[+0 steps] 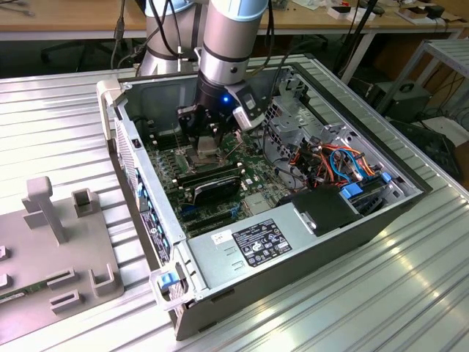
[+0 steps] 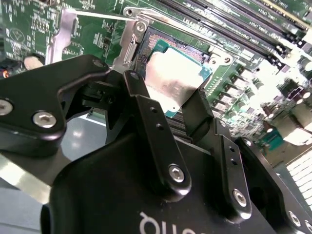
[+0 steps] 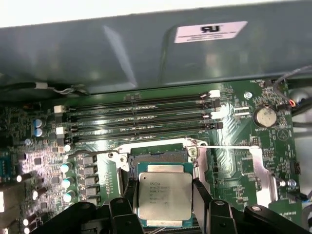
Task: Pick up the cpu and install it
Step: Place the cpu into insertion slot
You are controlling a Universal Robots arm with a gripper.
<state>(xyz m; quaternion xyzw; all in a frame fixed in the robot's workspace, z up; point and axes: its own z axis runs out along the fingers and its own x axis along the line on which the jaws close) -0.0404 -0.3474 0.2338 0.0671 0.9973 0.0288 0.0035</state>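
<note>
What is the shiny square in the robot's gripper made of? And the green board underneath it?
The cpu: its face looks like bare metal, silvery-tan with a dull sheen, glaring white in the second wrist view; its thin edge looks green, like circuit board. The green board: likely a stiff glossy plastic-like laminate, judging by its flat lacquered look.

I'm getting bright, even overhead light on all feeds. In the second wrist view the cpu (image 2: 173, 78) face glares almost white, and part of the board (image 2: 92, 36) just past it burns out pale. In the first wrist view the case wall (image 3: 146, 53) beyond the cpu carries soft reflected streaks.
</note>
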